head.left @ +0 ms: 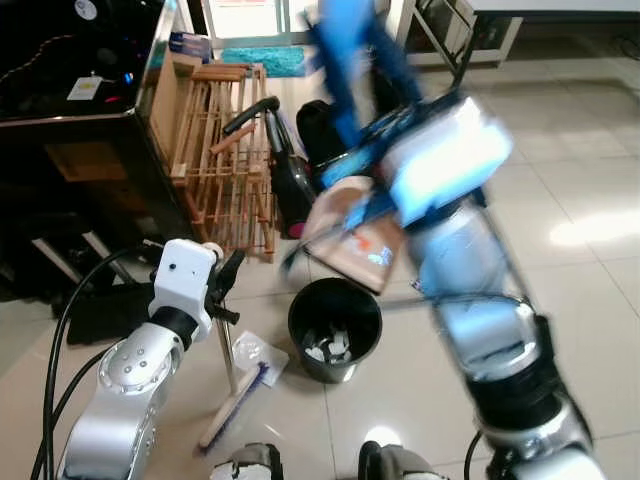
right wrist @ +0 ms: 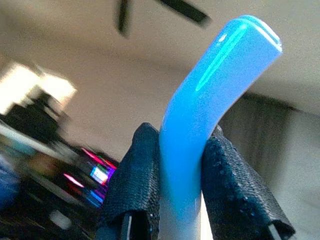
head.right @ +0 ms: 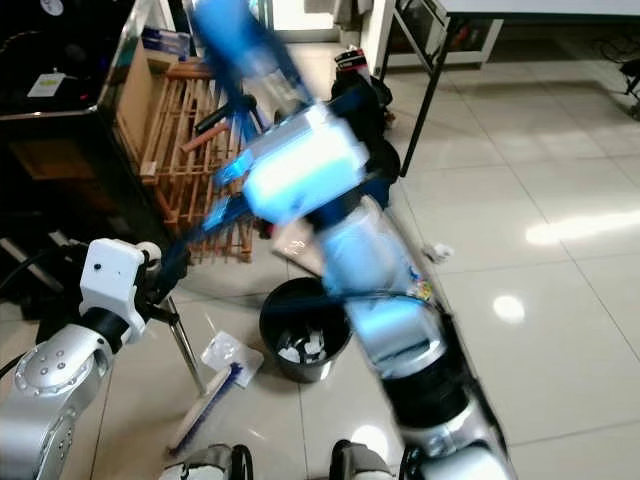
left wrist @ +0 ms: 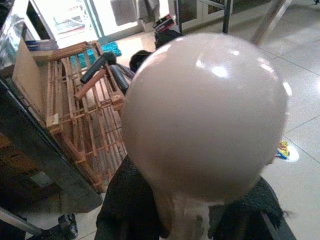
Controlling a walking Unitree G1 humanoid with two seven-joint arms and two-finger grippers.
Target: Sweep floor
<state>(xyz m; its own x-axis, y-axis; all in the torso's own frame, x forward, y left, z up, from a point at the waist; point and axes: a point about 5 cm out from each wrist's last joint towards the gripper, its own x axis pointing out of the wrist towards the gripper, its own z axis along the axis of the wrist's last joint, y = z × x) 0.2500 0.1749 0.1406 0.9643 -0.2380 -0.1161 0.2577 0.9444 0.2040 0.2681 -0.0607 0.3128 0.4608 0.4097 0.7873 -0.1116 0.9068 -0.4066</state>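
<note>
My left gripper (head.left: 226,281) is shut on the thin metal pole of a broom (head.left: 228,350). The broom's head (head.left: 232,408) rests on the tiles left of a black bin (head.left: 300,330) with white scraps inside. The pole's round beige knob (left wrist: 205,115) stands between the black fingers (left wrist: 125,210) in the left wrist view. My right arm is raised and blurred, and its gripper (right wrist: 182,185) is shut on the dustpan's blue handle (right wrist: 200,120). The dustpan (head.left: 350,235) hangs tilted above the bin's far rim.
A wooden rack (head.left: 225,150) and a dark vacuum cleaner (head.left: 285,170) stand behind the bin, beside a black cabinet (head.left: 70,100). A clear wrapper (head.left: 258,352) lies by the broom head. Small litter (head.right: 436,252) sits on the tiles to the right, near table legs (head.right: 420,90).
</note>
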